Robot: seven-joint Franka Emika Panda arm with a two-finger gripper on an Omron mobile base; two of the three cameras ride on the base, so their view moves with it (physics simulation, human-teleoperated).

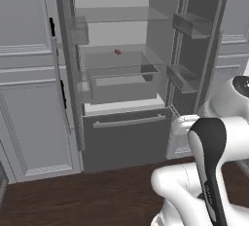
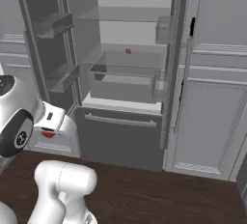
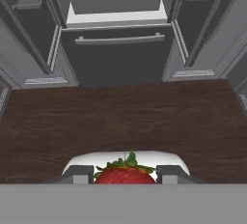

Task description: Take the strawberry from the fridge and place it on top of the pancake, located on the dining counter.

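Dark grey fridge [image 1: 121, 137] is standing wide open ahead of me in the left base view, both doors swung out, its pale interior showing clear shelves and a bin, with the bottom drawer shut below. I am seeing a small red object [image 1: 117, 51] sitting on the middle shelf toward the far wall; it is too small for me to name. Light grey cabinets [image 1: 29, 98] are flanking the fridge on the left, and my white arm is filling the near right corner above the dark wood floor [image 1: 97, 191]. Turning to the right base view, I am looking at the same open fridge [image 2: 120, 143] from the other side, the same red speck [image 2: 128, 51] resting on the middle shelf, and a bit of red [image 2: 48, 133] showing under my wrist at the near left, where the hand is hanging low. In the hand view, the gripper [image 3: 124, 175] is pointing toward the fridge's bottom drawer [image 3: 118, 56] across the wood floor, and its jaws are clamping the strawberry [image 3: 124, 174] between the fingertips [image 3: 79, 174], green leaves sticking up, the fruit touching both sides.
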